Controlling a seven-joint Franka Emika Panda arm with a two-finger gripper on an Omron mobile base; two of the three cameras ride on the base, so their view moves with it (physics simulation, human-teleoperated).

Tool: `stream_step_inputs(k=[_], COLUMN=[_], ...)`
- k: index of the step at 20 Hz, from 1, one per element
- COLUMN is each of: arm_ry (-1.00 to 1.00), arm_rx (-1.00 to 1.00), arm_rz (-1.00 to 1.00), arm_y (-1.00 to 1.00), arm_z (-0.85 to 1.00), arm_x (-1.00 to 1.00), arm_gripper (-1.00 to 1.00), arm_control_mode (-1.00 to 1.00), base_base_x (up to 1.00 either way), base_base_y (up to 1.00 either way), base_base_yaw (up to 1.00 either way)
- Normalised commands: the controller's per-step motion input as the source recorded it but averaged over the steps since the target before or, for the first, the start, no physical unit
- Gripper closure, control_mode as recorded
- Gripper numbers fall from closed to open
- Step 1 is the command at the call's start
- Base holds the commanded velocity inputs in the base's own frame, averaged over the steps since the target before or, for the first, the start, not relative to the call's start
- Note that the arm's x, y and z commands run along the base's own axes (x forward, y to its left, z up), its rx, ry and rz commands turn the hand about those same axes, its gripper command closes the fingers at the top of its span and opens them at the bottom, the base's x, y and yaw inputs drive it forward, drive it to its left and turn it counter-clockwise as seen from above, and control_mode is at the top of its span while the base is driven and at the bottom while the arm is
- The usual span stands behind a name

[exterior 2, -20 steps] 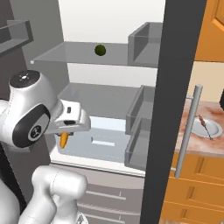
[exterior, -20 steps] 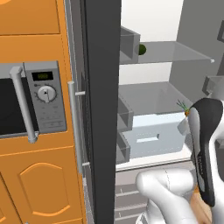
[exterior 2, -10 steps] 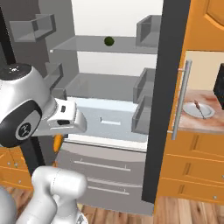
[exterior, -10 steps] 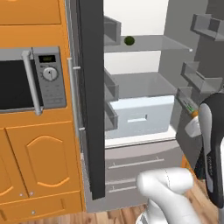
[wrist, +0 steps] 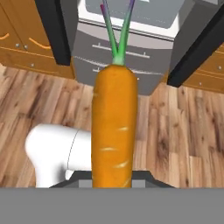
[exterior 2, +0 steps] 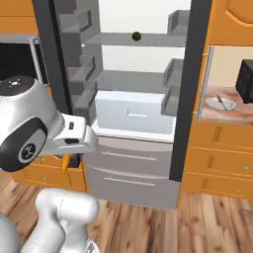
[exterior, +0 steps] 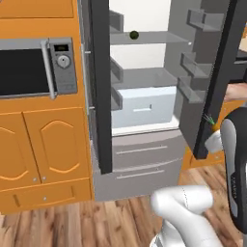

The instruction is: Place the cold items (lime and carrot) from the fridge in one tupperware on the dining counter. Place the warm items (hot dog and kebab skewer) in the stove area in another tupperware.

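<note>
The carrot [wrist: 113, 127], a smooth orange taper with thin green stalks, sits clamped in the closed jaws of the gripper [exterior 2: 66, 160], held over the wood-plank floor [wrist: 175, 131] before the open grey fridge [exterior 2: 136, 123]. The small dark round lime [exterior 2: 136, 35] rests on the fridge's upper glass shelf [exterior 2: 148, 40].

No legible text or labels anywhere.

Two base views flanking the open fridge [exterior: 144, 96]; hand view floorward.
</note>
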Motion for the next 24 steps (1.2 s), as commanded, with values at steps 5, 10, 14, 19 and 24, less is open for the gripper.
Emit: stream_step_inputs(k=[5, 10, 14, 19, 24], arm_ry=[0.0, 0.0, 0.0, 0.0, 0.0], arm_rx=[0.0, 0.0, 0.0, 0.0, 0.0], arm_rz=[0.0, 0.0, 0.0, 0.0, 0.0], arm_y=[0.0, 0.0, 0.0, 0.0, 0.0], arm_z=[0.0, 0.0, 0.0, 0.0, 0.0], arm_x=[0.0, 0.0, 0.0, 0.0, 0.0], arm_gripper=[1.0, 1.0, 1.0, 1.0, 1.0], arm_control_mode=[1.0, 1.0, 1.0, 1.0, 1.0], base_base_x=[-0.86, -0.8, -0.69, -0.64, -0.53], base_base_y=[0.46, 0.36, 0.3, 0.26, 0.26], base_base_yaw=[-0.41, -0.8, -0.98, -1.0, -1.0])
